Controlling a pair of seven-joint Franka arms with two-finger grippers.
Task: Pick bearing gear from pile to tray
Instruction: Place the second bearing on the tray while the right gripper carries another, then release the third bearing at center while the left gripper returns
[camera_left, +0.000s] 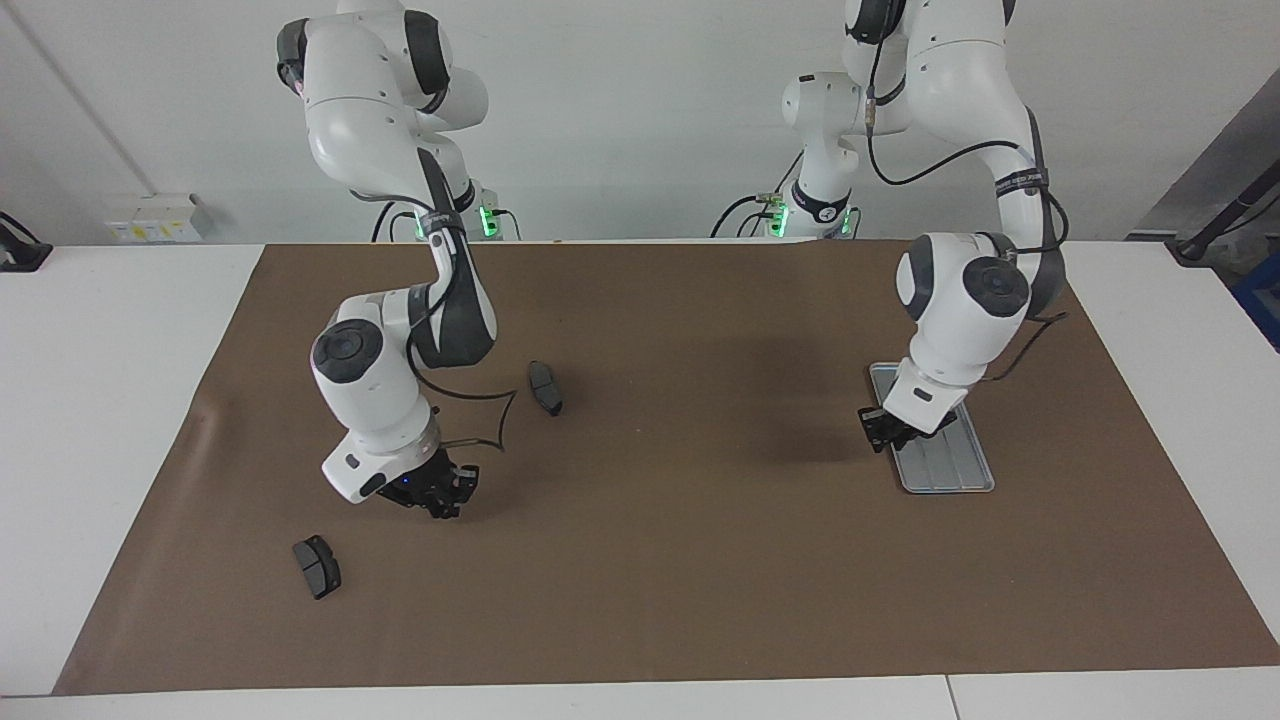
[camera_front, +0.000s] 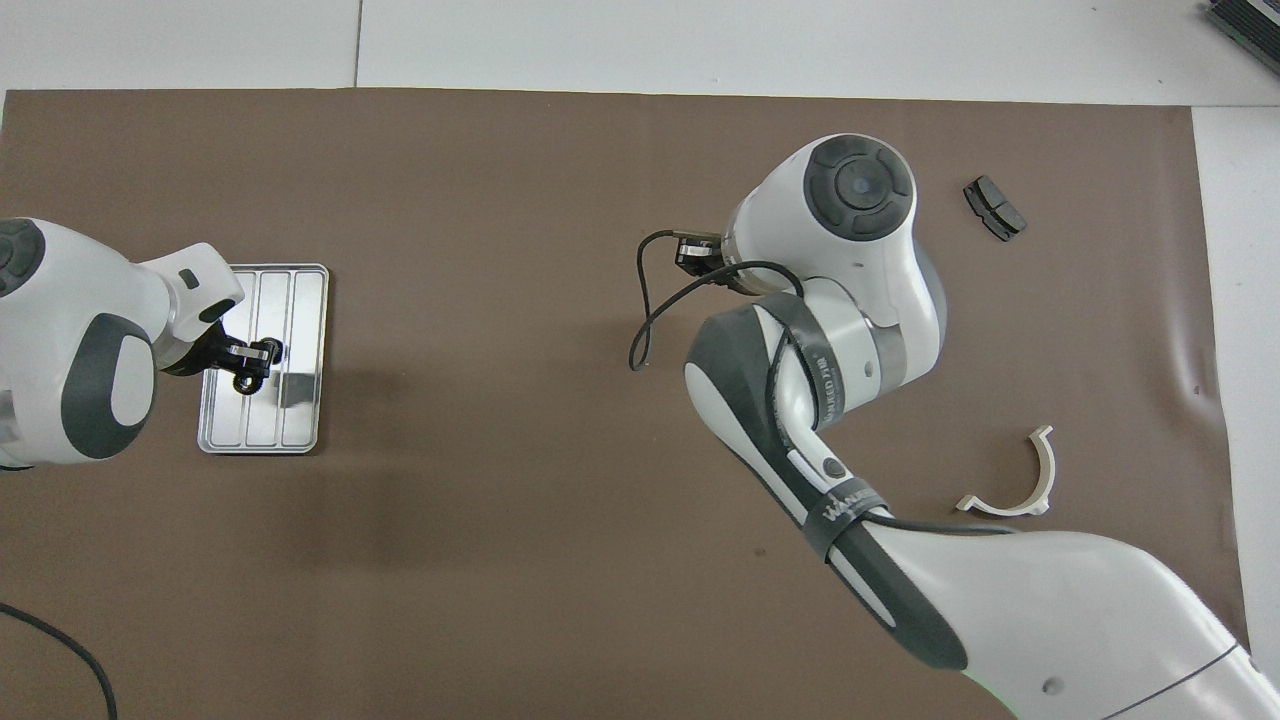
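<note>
The silver-grey ribbed tray (camera_left: 945, 470) lies toward the left arm's end of the table; it also shows in the overhead view (camera_front: 300, 300). My left gripper (camera_left: 882, 432) hangs low over the tray (camera_front: 255, 367). A small black round part (camera_front: 245, 384) shows at its tips; I cannot tell whether it is gripped. My right gripper (camera_left: 445, 492) is well above the mat between two dark grey curved pads (camera_left: 545, 387) (camera_left: 317, 566). One pad (camera_front: 994, 208) and the white half-ring bracket (camera_front: 1015, 480) show in the overhead view. No loose gear is visible.
A brown mat (camera_left: 680, 560) covers the table. The right arm's black cable (camera_left: 490, 420) loops in the air well above the mat beside the nearer pad. The right arm hides its own gripper and one pad in the overhead view.
</note>
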